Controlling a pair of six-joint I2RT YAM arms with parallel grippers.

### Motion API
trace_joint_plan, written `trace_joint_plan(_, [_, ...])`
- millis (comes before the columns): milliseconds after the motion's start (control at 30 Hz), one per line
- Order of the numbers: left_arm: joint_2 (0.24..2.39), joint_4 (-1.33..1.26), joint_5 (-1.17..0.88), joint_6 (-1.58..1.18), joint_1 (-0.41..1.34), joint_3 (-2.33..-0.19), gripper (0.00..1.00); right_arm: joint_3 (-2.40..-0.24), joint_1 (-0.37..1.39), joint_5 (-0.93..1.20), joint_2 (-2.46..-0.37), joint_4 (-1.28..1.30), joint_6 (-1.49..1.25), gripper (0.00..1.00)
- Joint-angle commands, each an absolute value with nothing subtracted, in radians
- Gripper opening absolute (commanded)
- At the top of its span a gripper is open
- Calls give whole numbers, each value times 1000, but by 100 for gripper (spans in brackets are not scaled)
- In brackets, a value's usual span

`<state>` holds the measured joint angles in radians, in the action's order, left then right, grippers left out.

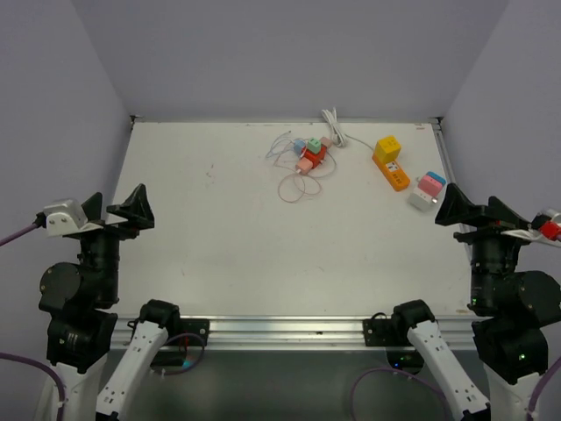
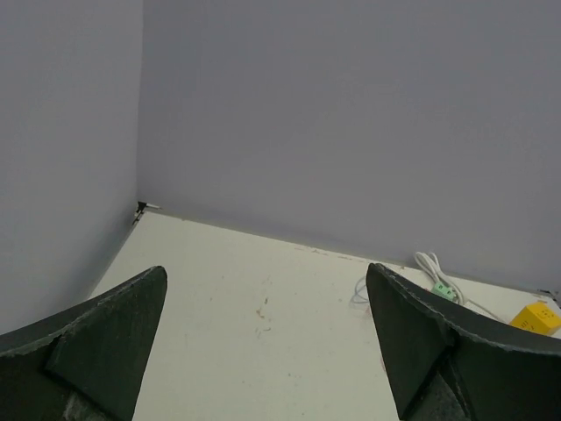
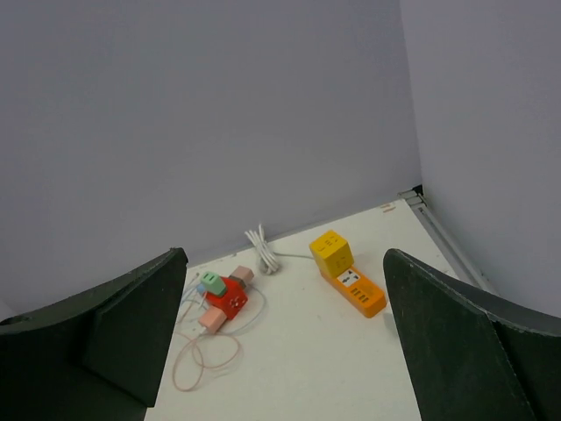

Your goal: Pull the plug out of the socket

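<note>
Both spread wide, L gripper point(image 2: 266, 272) & R gripper point(image 3: 285, 254) well apart from red socket point(image 3: 228, 301) w/ plugs point(image 3: 209, 319).

Pink-blue cube point(image 1: 428, 190), white table point(image 1: 219, 228)

The table point(image 1: 219, 246) is a matt white board (faintly scuffed), edged by a dull silver metal rail point(image 1: 289, 325). The red socket cube point(image 1: 315, 154) and orange power strip point(image 1: 396, 178) look like smooth, slightly glossy plastic.
</note>
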<state>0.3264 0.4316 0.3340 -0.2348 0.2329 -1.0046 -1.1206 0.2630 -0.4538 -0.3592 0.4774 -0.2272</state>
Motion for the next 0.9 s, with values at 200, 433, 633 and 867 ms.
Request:
trace_joint_plan(200, [354, 374, 311, -241, 239, -937, 100, -1094, 267, -433, -420, 433, -265, 99])
trace_joint_plan(433, [403, 354, 279, -227, 239, -868, 100, -1063, 267, -367, -570, 459, -366, 99])
trace_joint_plan(633, [428, 310, 226, -235, 239, -758, 100, -1048, 267, -308, -776, 471, -425, 99])
trace_joint_plan(867, [495, 267, 169, -238, 239, -655, 100, -1028, 267, -256, -1026, 378, -459, 99])
